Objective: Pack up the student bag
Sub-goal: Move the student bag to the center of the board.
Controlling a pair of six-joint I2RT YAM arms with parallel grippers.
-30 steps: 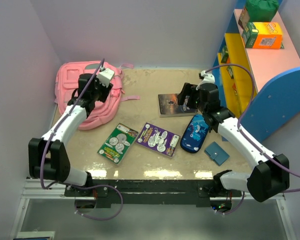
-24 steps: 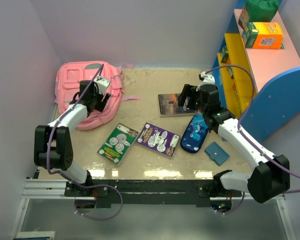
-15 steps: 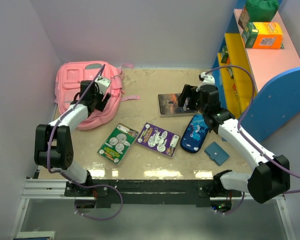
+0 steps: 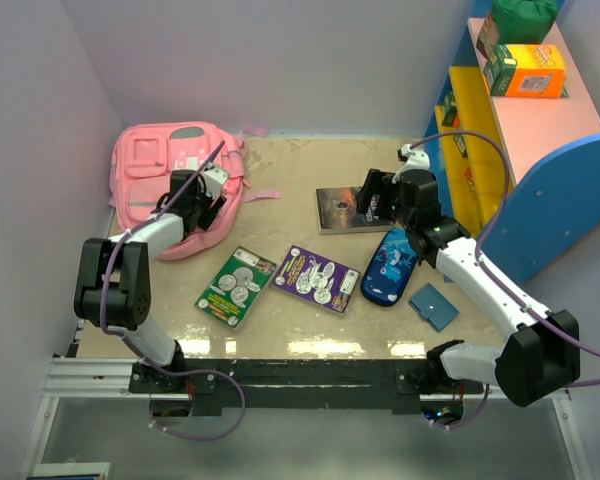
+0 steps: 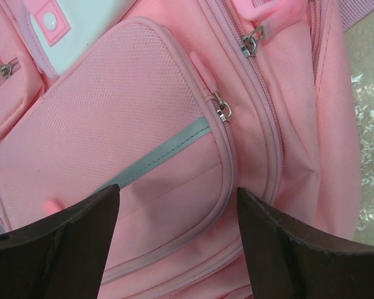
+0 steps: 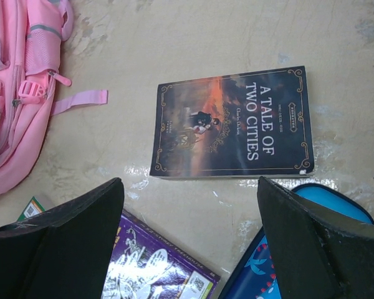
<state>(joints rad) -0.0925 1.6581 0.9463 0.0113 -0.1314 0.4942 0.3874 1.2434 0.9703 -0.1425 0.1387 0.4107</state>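
The student bag point(image 4: 150, 185) is a large pink backpack lying flat at the table's back left. Its front pocket with a grey stripe point(image 5: 118, 143) and two metal zip pulls point(image 5: 223, 111) fills the left wrist view. My left gripper point(image 4: 202, 205) is open just above the bag's front, holding nothing. My right gripper point(image 4: 377, 200) is open and empty above a dark book, "A Tale of Two Cities" point(image 6: 234, 123), which lies flat at the middle right point(image 4: 340, 210). The bag's edge and a pink strap also show in the right wrist view point(image 6: 15, 93).
A green card pack point(image 4: 235, 285) and a purple card pack point(image 4: 317, 278) lie near the front. A dark-blue pencil case point(image 4: 388, 265) and a small blue square point(image 4: 434, 305) lie at the right. A coloured shelf unit point(image 4: 520, 130) stands along the right side.
My left arm has drawn back and dropped lower over the bag's front, the gripper moving slightly toward the near side. The right arm has stayed still.
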